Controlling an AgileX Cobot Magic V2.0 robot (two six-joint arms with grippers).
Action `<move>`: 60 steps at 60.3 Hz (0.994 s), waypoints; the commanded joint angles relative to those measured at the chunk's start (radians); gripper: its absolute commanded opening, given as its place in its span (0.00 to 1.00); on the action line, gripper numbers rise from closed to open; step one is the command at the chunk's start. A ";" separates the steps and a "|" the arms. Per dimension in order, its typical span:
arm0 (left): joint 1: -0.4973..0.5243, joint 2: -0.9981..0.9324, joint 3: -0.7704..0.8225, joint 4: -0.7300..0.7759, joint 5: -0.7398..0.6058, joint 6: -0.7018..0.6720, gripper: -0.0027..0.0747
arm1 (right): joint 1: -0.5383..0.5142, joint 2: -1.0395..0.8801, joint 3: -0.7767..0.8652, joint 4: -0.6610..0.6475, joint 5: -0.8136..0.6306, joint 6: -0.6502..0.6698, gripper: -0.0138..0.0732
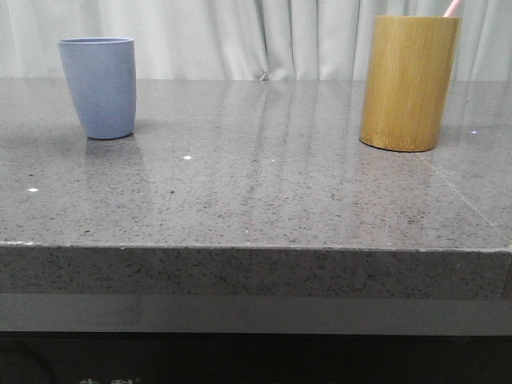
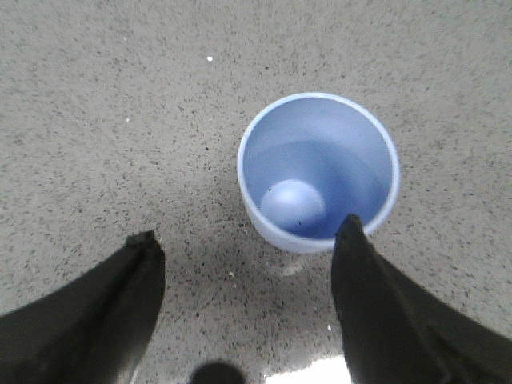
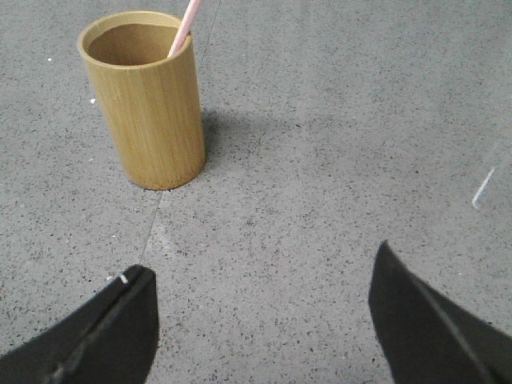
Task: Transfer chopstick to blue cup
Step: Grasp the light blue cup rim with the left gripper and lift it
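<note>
The blue cup (image 1: 98,86) stands upright at the far left of the grey stone table. It is empty in the left wrist view (image 2: 318,170). A pale pink chopstick tip (image 1: 453,7) sticks out of the tall bamboo cylinder (image 1: 408,82) at the far right. The chopstick (image 3: 186,24) leans on the cylinder's rim (image 3: 144,96) in the right wrist view. My left gripper (image 2: 248,236) is open above the table, one fingertip overlapping the cup's rim. My right gripper (image 3: 260,268) is open and empty over bare table, apart from the cylinder. Neither gripper shows in the front view.
The table's front edge (image 1: 256,248) runs across the front view. A white curtain (image 1: 264,36) hangs behind the table. A thin seam in the stone (image 3: 152,224) runs from the cylinder toward my right gripper.
</note>
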 commanded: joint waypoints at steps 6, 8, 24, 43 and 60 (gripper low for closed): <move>-0.009 0.074 -0.131 -0.003 -0.001 0.000 0.60 | -0.001 0.009 -0.026 0.000 -0.065 -0.004 0.80; -0.009 0.094 -0.149 -0.003 0.001 0.000 0.60 | -0.001 0.009 -0.026 0.000 -0.065 -0.004 0.80; -0.009 0.205 -0.256 -0.003 0.040 0.000 0.52 | -0.001 0.009 -0.026 0.000 -0.065 -0.004 0.80; -0.009 0.254 -0.307 -0.003 0.077 0.000 0.29 | -0.001 0.009 -0.026 0.000 -0.066 -0.010 0.80; -0.009 0.254 -0.337 -0.003 0.091 0.000 0.01 | -0.001 0.009 -0.026 0.000 -0.066 -0.010 0.80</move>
